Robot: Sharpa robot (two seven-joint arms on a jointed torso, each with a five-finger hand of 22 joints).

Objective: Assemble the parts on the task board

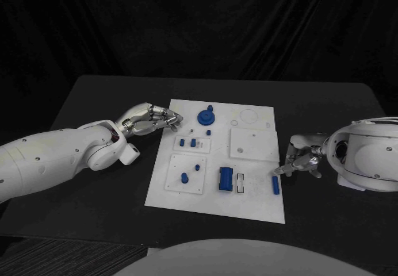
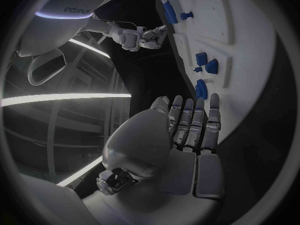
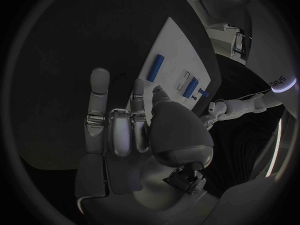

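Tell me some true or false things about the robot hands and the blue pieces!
1. Both robot hands hold nothing. True: the left robot hand and right robot hand are empty, fingers apart.
2. The right robot hand is gripping the blue bar. False: the bar lies on the board near that hand, untouched.
3. The round blue part sits at the board's far end. True: the round part is there, close to the left robot hand.
4. The board is black. False: it is white; the table is black.
5. All the blue pieces are piled in one heap. False: they are spread over the board.
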